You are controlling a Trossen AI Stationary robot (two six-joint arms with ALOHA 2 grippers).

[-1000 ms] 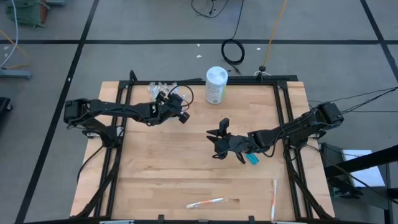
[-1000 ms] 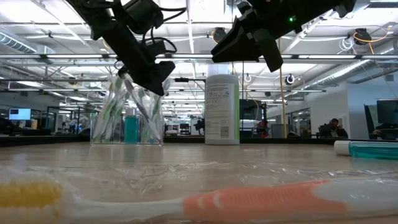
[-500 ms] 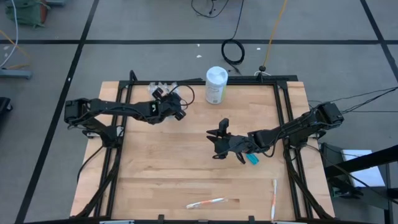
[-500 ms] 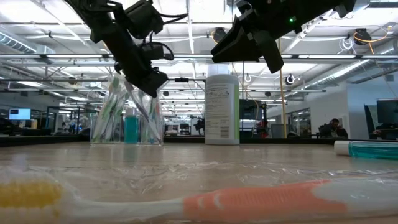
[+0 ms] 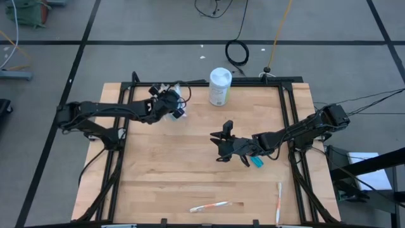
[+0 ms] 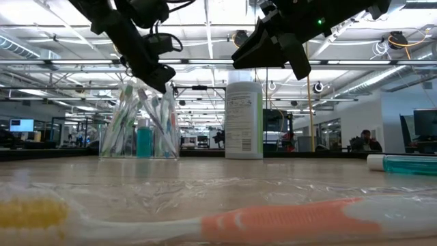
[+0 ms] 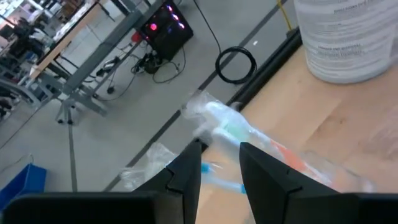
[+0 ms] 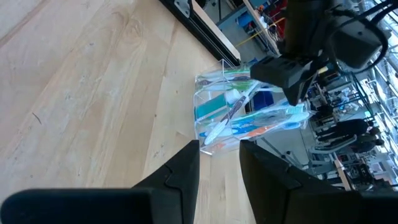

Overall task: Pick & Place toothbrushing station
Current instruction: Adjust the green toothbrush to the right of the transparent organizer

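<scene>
The clear cup (image 6: 140, 130) stands at the table's far left edge. Several toothbrushes stand in it, leaning on its rim, beside a teal tube (image 6: 144, 142). My left gripper (image 5: 177, 101) hovers open just above the wrapped brush heads (image 7: 217, 121), touching nothing. My right gripper (image 5: 218, 144) hangs open over the table's middle, nothing between its fingers (image 8: 186, 163); from it the cup (image 8: 242, 112) shows farther off. Another teal tube (image 5: 257, 162) lies on the table under the right arm. Two wrapped toothbrushes (image 5: 209, 206) (image 5: 278, 202) lie near the front edge.
A tall white canister (image 5: 219, 87) with a pale label stands at the far edge, right of the cup. A black frame (image 5: 288, 101) runs around the tabletop. Bare wood lies between the cup and the front-edge toothbrushes.
My left gripper has parted its fingers, risen off the brushes in the cup and drawn toward the table's far left, rolling its wrist. The brushes stay standing in the cup.
</scene>
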